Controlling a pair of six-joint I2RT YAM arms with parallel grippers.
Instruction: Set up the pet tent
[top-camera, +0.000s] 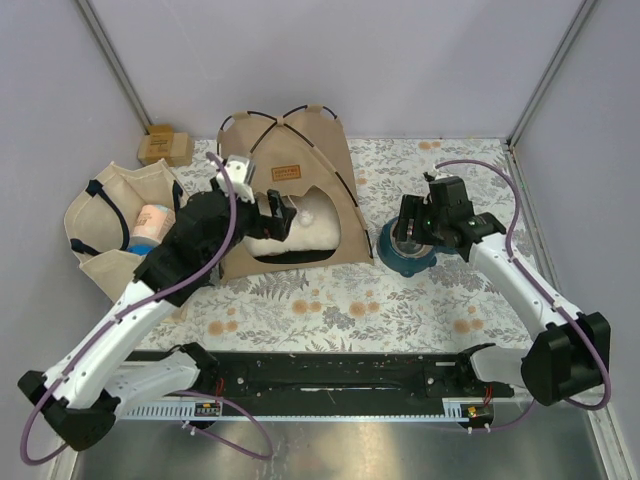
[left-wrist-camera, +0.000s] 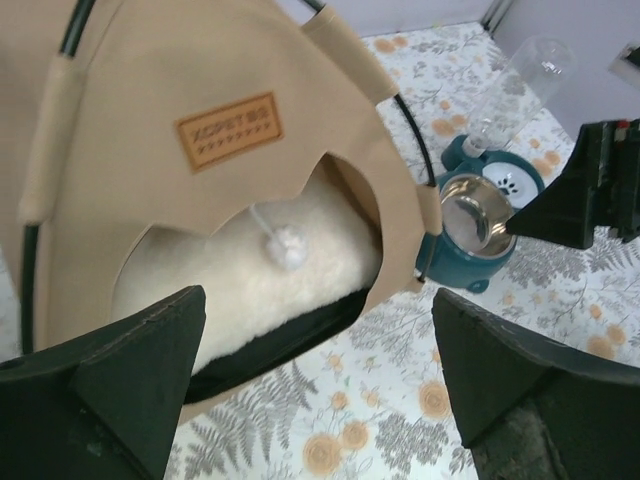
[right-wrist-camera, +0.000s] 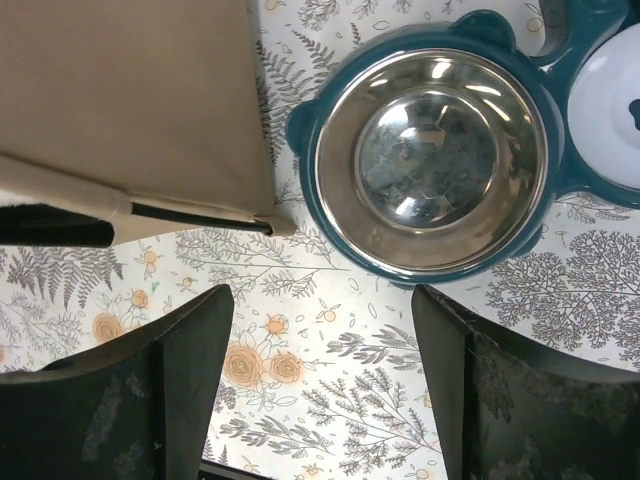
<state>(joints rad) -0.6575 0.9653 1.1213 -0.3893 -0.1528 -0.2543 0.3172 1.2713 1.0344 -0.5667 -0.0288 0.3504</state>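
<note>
The tan pet tent (top-camera: 300, 160) stands upright at the back middle of the table, with dark poles crossing at its top and a brown label patch (left-wrist-camera: 229, 131). A cream fluffy pillow (left-wrist-camera: 260, 275) lies inside its doorway, and a white pompom (left-wrist-camera: 285, 245) hangs there on a string. My left gripper (top-camera: 268, 212) is open and empty just in front of the doorway; it also shows in the left wrist view (left-wrist-camera: 318, 370). My right gripper (top-camera: 418, 228) is open and empty above the teal bowl (right-wrist-camera: 430, 160), beside the tent's right corner (right-wrist-camera: 270, 225); it also shows in the right wrist view (right-wrist-camera: 322, 375).
A beige tote bag (top-camera: 110, 225) with dark straps lies at the left, with a pink item in it. A small cardboard box (top-camera: 165, 147) sits at the back left. The teal pet feeder (left-wrist-camera: 480, 215) carries a clear water bottle (left-wrist-camera: 520, 90). Purple walls enclose the floral table.
</note>
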